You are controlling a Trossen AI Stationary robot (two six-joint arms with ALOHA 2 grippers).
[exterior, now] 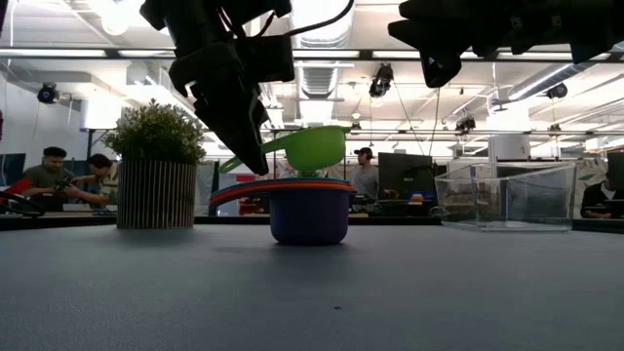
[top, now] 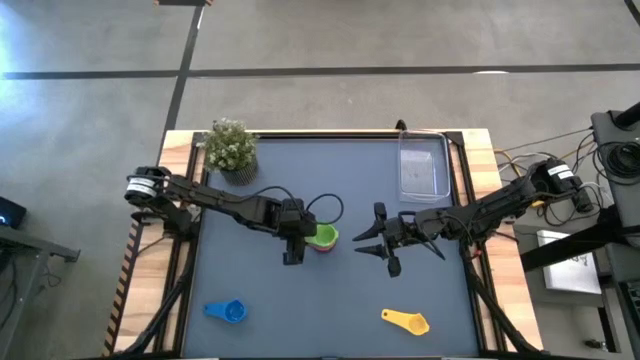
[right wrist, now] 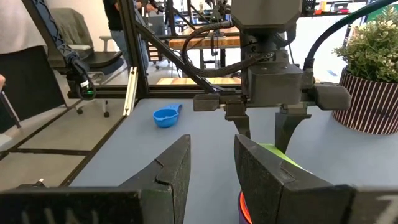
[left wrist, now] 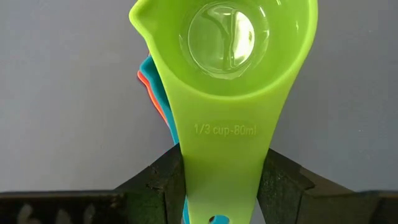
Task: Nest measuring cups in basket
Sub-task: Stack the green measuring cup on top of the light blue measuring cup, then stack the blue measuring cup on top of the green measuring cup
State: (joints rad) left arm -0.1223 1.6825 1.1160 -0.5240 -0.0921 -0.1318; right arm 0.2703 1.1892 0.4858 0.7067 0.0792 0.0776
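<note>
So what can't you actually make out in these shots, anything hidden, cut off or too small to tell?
- How many cups sit in the nested stack: the low view shows only a purple bowl and a red rim; the lime-green plastic measuring cup held by the left gripper covers it in the high and left wrist views.
- Inside of the clear plastic rectangular basket: too small in the high view to tell.
- Markings on the yellow cup and light blue cup: too small.

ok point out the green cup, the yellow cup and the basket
green cup [left wrist: 221, 37], left wrist view, inside of bowl
yellow cup [top: 414, 323], high view, bowl
basket [exterior: 504, 173], low view, front rim
</note>
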